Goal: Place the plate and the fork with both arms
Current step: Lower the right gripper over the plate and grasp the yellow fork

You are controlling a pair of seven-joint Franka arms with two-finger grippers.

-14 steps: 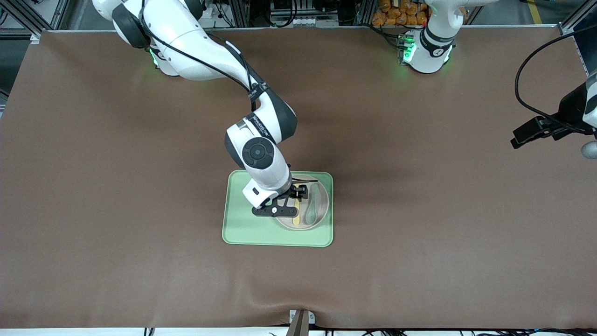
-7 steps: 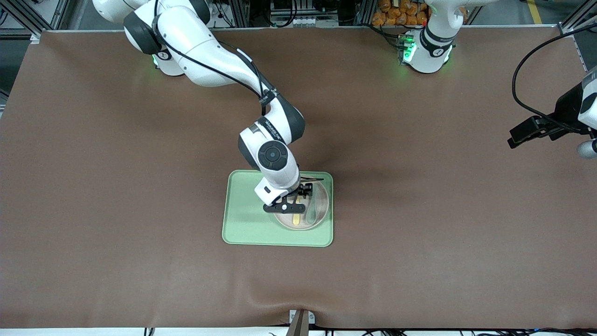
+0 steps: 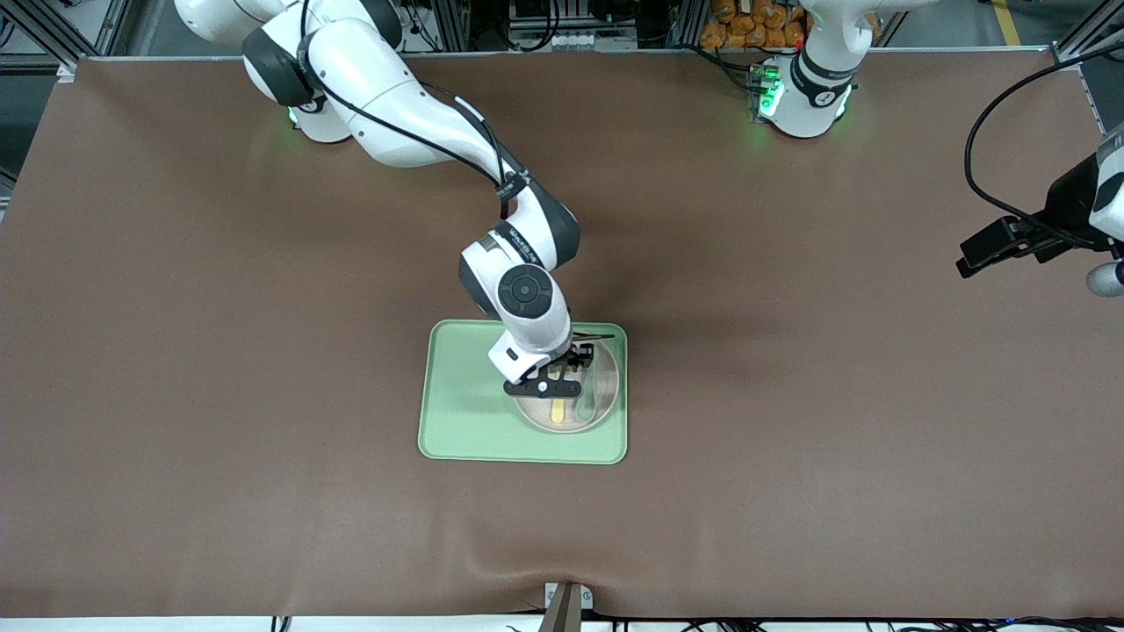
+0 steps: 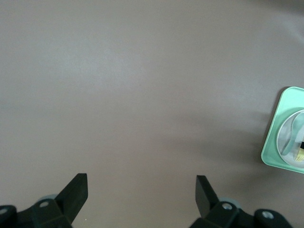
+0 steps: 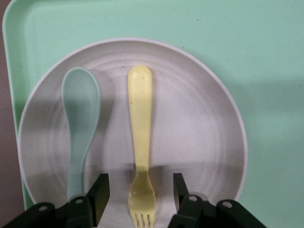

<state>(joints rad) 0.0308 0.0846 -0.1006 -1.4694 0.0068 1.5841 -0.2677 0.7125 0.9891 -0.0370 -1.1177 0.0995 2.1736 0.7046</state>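
The pale plate (image 3: 537, 414) sits on the green tray (image 3: 465, 412), at the tray's end toward the left arm. The yellow fork (image 3: 559, 409) lies flat on the plate beside a grey-green spoon (image 3: 590, 397). My right gripper (image 3: 557, 391) hangs low over the plate, open. In the right wrist view its fingers (image 5: 101, 186) stand on either side of the fork (image 5: 141, 142) near the tines, not touching it, on the plate (image 5: 194, 123). My left gripper (image 3: 1001, 241) waits open over bare table at the left arm's end; it also shows in the left wrist view (image 4: 141, 178).
The spoon (image 5: 80, 128) lies parallel to the fork, close to one right finger. The tray's other half (image 5: 247, 42) is bare green. The left wrist view shows the tray (image 4: 278, 121) some way off. Brown mat covers the table around the tray.
My right gripper has moved a little toward the left arm's end, from the plate's edge to over the fork. The fork and spoon lie where they were. The left arm has barely moved.
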